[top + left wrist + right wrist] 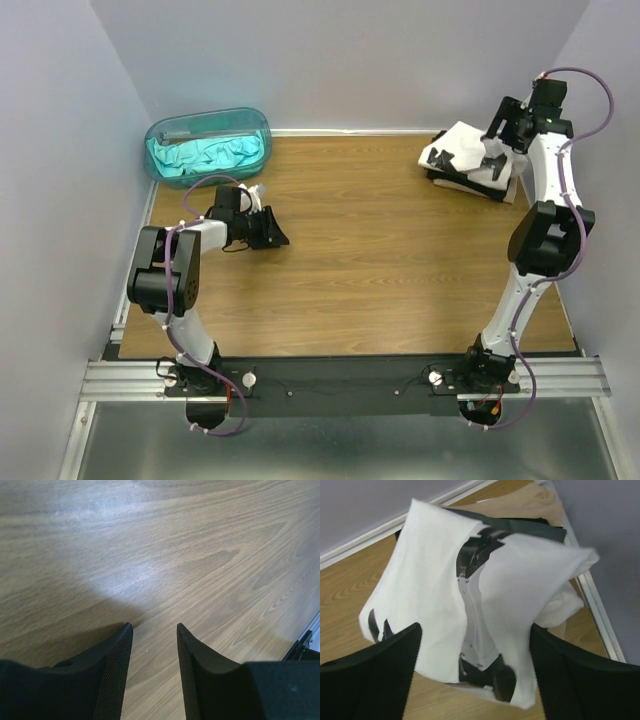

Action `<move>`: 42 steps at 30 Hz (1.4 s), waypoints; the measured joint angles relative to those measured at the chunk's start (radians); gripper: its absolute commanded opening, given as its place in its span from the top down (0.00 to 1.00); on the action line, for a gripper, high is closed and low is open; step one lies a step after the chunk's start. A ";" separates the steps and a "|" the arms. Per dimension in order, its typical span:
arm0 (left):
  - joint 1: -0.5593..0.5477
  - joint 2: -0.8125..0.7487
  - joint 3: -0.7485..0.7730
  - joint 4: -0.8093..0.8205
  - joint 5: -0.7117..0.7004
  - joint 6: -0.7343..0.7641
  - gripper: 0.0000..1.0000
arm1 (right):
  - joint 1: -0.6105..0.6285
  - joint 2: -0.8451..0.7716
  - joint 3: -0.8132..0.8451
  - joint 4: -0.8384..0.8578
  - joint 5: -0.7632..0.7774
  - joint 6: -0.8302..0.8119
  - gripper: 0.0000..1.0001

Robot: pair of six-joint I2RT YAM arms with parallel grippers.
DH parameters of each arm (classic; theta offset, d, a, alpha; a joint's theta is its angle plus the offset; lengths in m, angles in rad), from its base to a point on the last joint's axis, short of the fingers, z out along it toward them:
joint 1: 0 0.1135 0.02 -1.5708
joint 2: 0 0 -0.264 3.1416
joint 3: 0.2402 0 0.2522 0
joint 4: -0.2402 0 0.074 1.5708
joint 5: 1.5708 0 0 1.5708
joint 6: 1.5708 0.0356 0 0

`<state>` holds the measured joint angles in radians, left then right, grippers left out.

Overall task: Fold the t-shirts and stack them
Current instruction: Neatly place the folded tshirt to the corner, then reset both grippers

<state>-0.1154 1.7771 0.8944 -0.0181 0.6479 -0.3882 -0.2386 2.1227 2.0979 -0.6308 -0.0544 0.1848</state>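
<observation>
Pale purple walls stand around a brown wood table that is smooth and a bit shiny.

At the far right corner sits a pile. A white t-shirt with black print marks is on top. It is soft and lumpy, with one flap sticking up, so the fold is not neat. Under it are flat dark t-shirts, and something tan peeks out at the back. I cannot tell what the tan thing is.

The right claw hangs over the pile with its two fingers spread wide. The white shirt shows between and below them. No finger seems to pinch it, so the claw looks empty.

The left claw is about half open over bare wood and has nothing in it.

A teal t-shirt lies crumpled in a see-through plastic tub at the far left.

I think the step now is putting the white shirt on the pile. Next, the right claw should lift away without snagging the loose flap. Maybe it should pat that flap flat. After that, the teal shirt needs to come out of the tub to be folded.
</observation>
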 measured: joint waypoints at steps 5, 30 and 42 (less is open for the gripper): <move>0.000 -0.032 -0.003 -0.062 -0.033 0.004 0.51 | 0.000 -0.050 -0.063 0.001 0.121 -0.003 0.00; 0.000 -0.561 0.072 -0.044 -0.271 -0.020 0.48 | 0.019 -0.708 -0.760 0.207 -0.174 0.037 0.00; 0.000 -0.804 -0.036 0.047 -0.530 -0.033 0.39 | 0.042 -0.875 -1.178 0.270 -0.336 0.058 0.00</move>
<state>-0.1154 0.9733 0.8585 0.0292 0.1181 -0.4213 -0.1970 1.2472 0.9203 -0.3603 -0.3904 0.2428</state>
